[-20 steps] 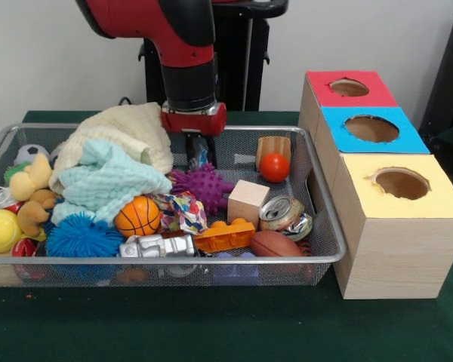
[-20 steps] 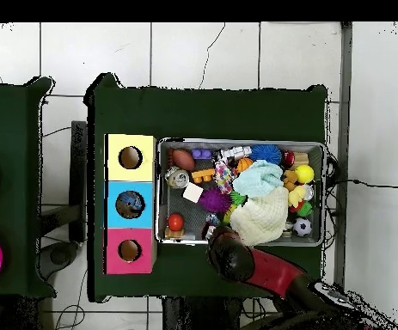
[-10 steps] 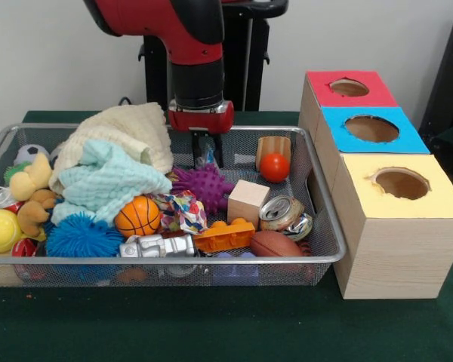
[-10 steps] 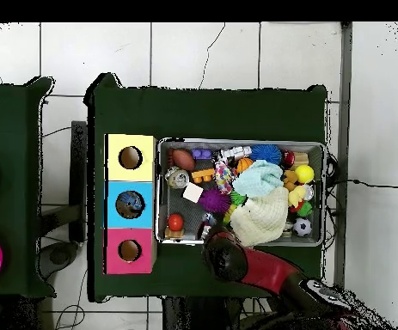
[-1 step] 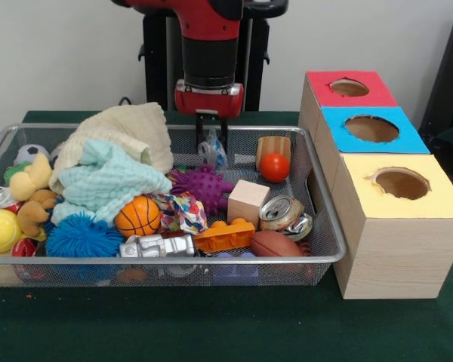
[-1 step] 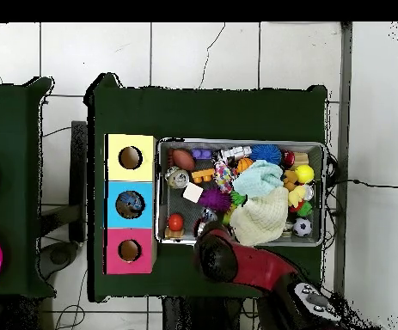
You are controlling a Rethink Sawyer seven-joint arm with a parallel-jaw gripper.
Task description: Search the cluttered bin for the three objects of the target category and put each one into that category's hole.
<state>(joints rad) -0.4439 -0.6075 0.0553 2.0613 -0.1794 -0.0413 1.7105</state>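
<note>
Front view. Silver wire-mesh bin (image 5: pixel 328 256) on a dark green table (image 5: pixel 211 332), packed with toys. Red-and-black arm rises at the bin's far side; its gripper (image 5: pixel 211 143) is clenched on a small crumpled clear-and-blue plastic wrapper (image 5: pixel 213 151), held off the clutter, behind the purple spiky ball (image 5: pixel 202 185). Judgement: this wrapper is the item being carried, raised to clear the bin wall on the way to a hole. Beside the bin stand three wooden boxes with round holes: red-topped box (image 5: pixel 349 87) farthest, blue-topped box (image 5: pixel 371 128) in the middle, yellow-topped box (image 5: pixel 402 187) nearest. Other contents: cream knitted cloth (image 5: pixel 124 132) and pale green cloth (image 5: pixel 109 181), heaped together; orange basketball (image 5: pixel 137 216); crushed drink can (image 5: pixel 283 213); pale wooden cube (image 5: pixel 248 200); small red ball (image 5: pixel 274 167).

Overhead view. The arm (image 6: pixel 236 262) covers the gripper, so its grip cannot be told here. Which hole suits the wrapper cannot be told. The blue box (image 6: pixel 130 204) shows something already inside its hole.
</note>
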